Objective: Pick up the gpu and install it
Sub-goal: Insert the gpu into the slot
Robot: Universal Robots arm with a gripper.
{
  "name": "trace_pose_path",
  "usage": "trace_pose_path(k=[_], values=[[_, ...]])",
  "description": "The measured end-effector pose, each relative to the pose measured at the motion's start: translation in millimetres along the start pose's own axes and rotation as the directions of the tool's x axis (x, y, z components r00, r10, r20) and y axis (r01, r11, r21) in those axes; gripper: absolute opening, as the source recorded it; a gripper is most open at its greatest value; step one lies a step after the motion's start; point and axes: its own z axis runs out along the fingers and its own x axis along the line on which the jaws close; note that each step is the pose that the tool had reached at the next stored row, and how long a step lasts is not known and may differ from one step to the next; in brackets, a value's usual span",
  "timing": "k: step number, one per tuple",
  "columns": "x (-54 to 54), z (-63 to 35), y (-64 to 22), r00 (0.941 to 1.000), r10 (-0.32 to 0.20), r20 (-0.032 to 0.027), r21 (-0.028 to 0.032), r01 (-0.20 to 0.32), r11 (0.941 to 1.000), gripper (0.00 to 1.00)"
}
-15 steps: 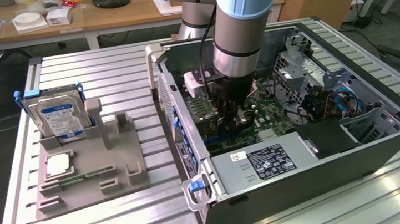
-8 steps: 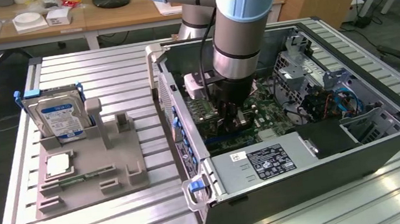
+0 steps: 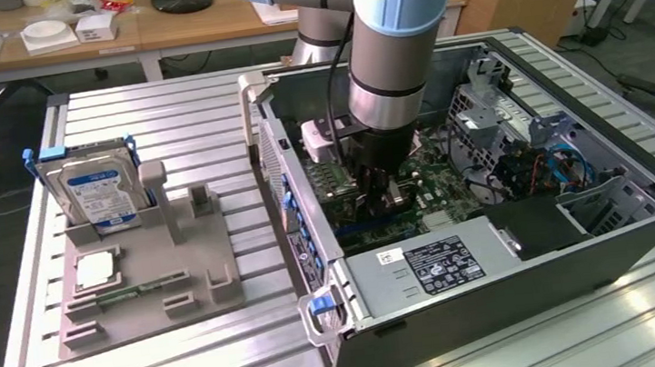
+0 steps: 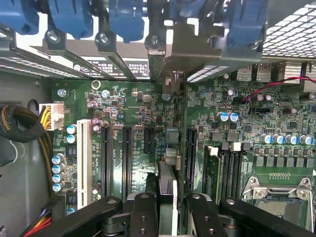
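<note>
My gripper (image 3: pixel 379 189) reaches down inside the open computer case (image 3: pixel 625 234), just above the green motherboard (image 3: pixel 431 182). In the wrist view the gripper (image 4: pixel 170 215) is opening around the gpu (image 4: pixel 167 190). The card is seen edge-on as a thin upright strip between the two black fingers (image 4: pixel 143 212). Its silver bracket (image 4: pixel 174 49) reaches the row of rear case openings. The card stands over the board between a short black slot (image 4: pixel 148 140) and a long black slot (image 4: pixel 190 153). Whether its edge sits in a slot I cannot tell.
A silver hard drive (image 3: pixel 95 194) stands in a grey fixture (image 3: pixel 177 254) on the exterior view's left, with a green memory stick (image 3: pixel 137 287) and a processor (image 3: pixel 95 270). The power supply (image 3: pixel 434 264) fills the case's near corner. Blue latches (image 4: pixel 74 17), a white slot (image 4: pixel 84 158) and a fitted memory stick (image 4: pixel 212 173) surround the card.
</note>
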Motion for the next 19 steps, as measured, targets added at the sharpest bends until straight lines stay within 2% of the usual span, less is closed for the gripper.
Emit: trace_pose_path(k=[5,19], values=[[0.0,0.2,2.9,1.0,0.0,0.0,0.0008,0.0,1.0,0.27],[0.0,0.2,3.5,1.0,0.0,0.0,0.0005,0.0,1.0,0.27]])
